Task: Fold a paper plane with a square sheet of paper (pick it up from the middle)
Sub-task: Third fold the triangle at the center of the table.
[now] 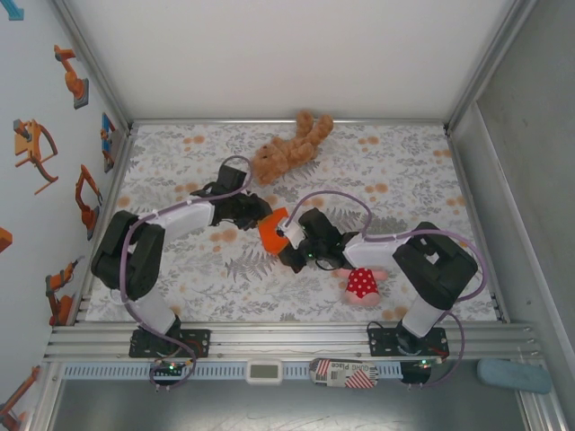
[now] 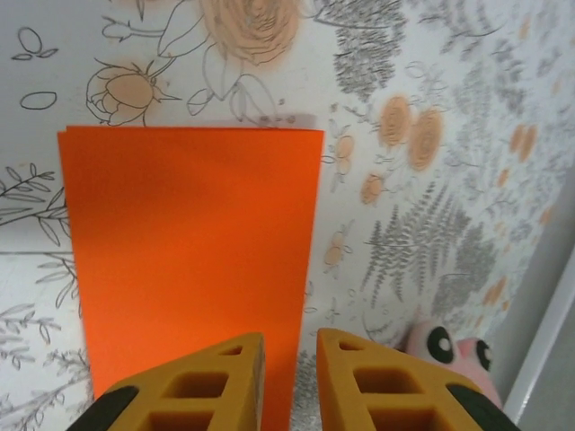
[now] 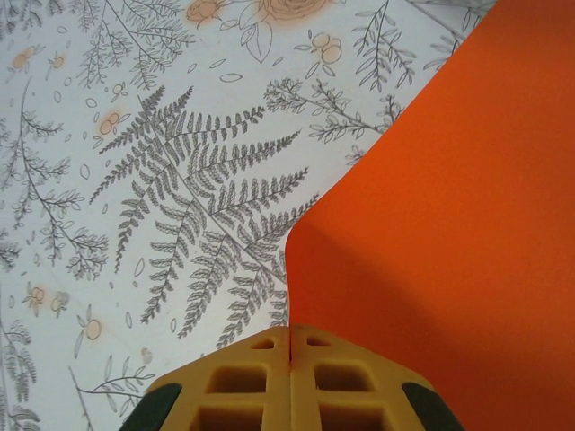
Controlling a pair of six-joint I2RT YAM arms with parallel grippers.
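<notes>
At frame centre the thin bright orange square sheet of paper (image 1: 269, 237) is sitting between my left gripper (image 1: 263, 213), upper left, and my right gripper (image 1: 286, 237), lower right. A brown plush bear (image 1: 289, 148) is lying above them; a pink doll in red dress (image 1: 363, 285) is lying at lower right.

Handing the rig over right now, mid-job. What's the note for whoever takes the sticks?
Left tool: fingers slightly apart at the far left edge of the square sheet of paper, no clear grip.
Right tool: shut on the sheet's edge; the sheet bends up from it.
Sheet: middle of the table, between both tools. Brown bear lies beyond it, pink doll on the near right.
Done: sheet gripped and partly lifted.
Left: no plane shape yet; the folding remains.
</notes>
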